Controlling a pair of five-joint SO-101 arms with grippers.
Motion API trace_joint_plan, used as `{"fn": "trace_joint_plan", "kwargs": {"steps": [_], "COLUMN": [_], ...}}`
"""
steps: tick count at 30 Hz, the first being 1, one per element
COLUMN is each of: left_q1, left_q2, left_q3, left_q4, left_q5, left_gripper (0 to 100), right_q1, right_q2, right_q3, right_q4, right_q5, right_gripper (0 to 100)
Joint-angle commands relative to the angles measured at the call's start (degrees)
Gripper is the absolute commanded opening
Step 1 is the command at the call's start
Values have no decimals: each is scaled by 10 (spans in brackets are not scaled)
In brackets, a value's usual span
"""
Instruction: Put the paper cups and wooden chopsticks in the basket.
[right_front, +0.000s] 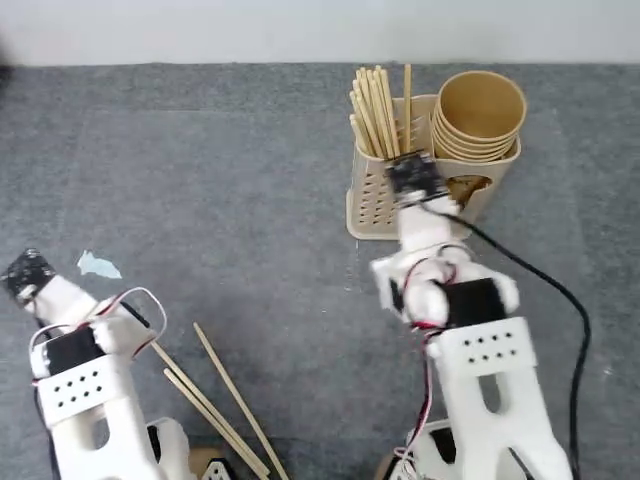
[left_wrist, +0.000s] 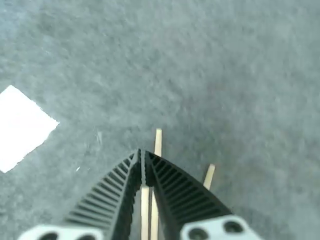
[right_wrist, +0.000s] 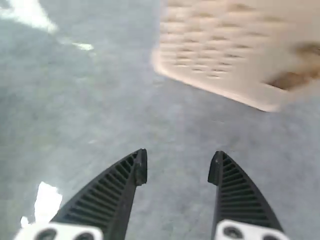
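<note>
Lying loose at seven o'clock on the worktop (right_front: 220, 180): wooden chopsticks (right_front: 215, 400), probably light, stiff, slim and apt to roll; best pinched mid-length. Left end effector (left_wrist: 142, 152) pressed together over their ends, seemingly gripping nothing. Right end effector (right_wrist: 177, 167) spread apart, empty. Beyond, at one o'clock, basket (right_front: 375, 205) holding paper cups (right_front: 480, 115) and standing chopsticks (right_front: 378, 105).

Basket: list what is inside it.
In one compartment of the basket, wooden chopsticks stand upright; a stack of paper cups sits in the other. The basket walls and the right arm in front hide their lower parts.
</note>
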Motion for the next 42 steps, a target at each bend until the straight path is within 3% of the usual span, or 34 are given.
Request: {"fn": "trace_joint_plan", "kwargs": {"steps": [1,10,25,32,38,42], "left_q1": [17,34,41,41,50,81], "left_q2": [-6,15,446,557,578,580], "left_q3": [-26,-27,-181,-181,-216,-216], "left_q4": [19,18,40,-44,-42,-61], "left_q5": [-25,-55,-58,-54,-21,15], "left_gripper": [13,165,165,164,7,13], "right_q1": [58,113,132,131,131,131], "right_q2": [-10,51,71,71,71,71], "right_q3": [-4,-4,-5,-5,-5,-5], "right_q4": [-23,-63,-74,-74,-74,-74], "right_q5": [-6,-3,-2,-2,-2,-2], "right_gripper": [212,212,212,212,213,213]}}
